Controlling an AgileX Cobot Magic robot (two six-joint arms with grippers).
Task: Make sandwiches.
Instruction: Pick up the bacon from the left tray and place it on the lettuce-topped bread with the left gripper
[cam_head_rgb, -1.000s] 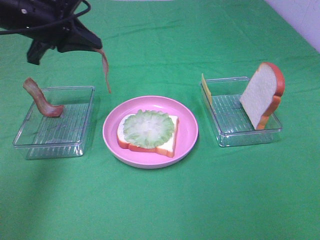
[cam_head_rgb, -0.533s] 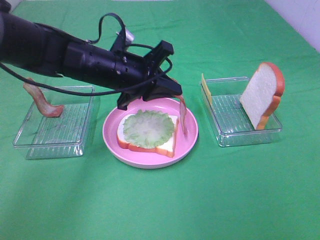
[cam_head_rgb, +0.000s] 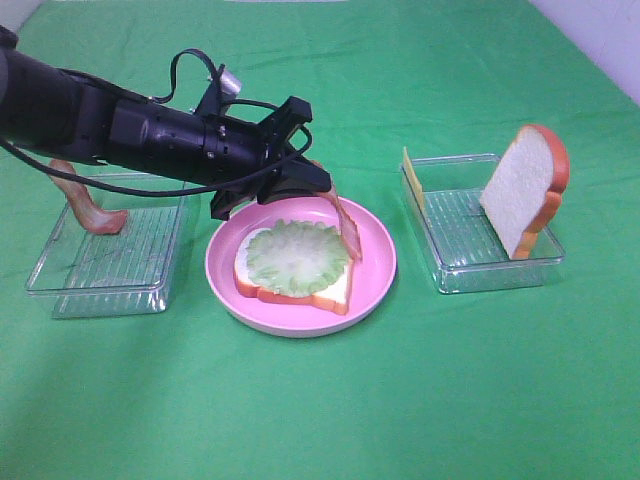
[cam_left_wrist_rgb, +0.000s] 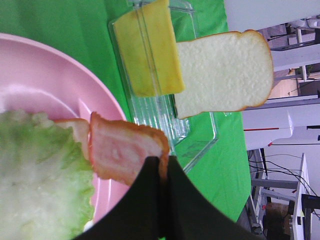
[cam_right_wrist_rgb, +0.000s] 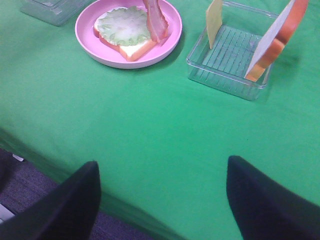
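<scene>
Laying bacon on the half-built sandwich looks like the step in hand. The left pincer (cam_head_rgb: 318, 185) is clenched on the upper end of a bacon strip (cam_head_rgb: 345, 225), which hangs slanting below it. The strip's free end is at the rim of the lettuce (cam_head_rgb: 295, 258), on or just above the bread slice (cam_head_rgb: 338, 290) in the pink plate (cam_head_rgb: 378, 270); contact cannot be told. To do it well, I would sink the pincer until that free end rests firmly, then draw back across the leaf so the strip lies down along its length. It should sit to one side, leaving room for the second strip (cam_head_rgb: 85, 205), which waits in the clear tray (cam_head_rgb: 110, 290) back alongside the arm. Let go only once most of the strip is lying flat, since a limp strip may curl or slide onto the plate. The right pincer (cam_right_wrist_rgb: 162, 165) stands spread and empty above the tabletop (cam_right_wrist_rgb: 150, 115), well apart from the plate.
</scene>
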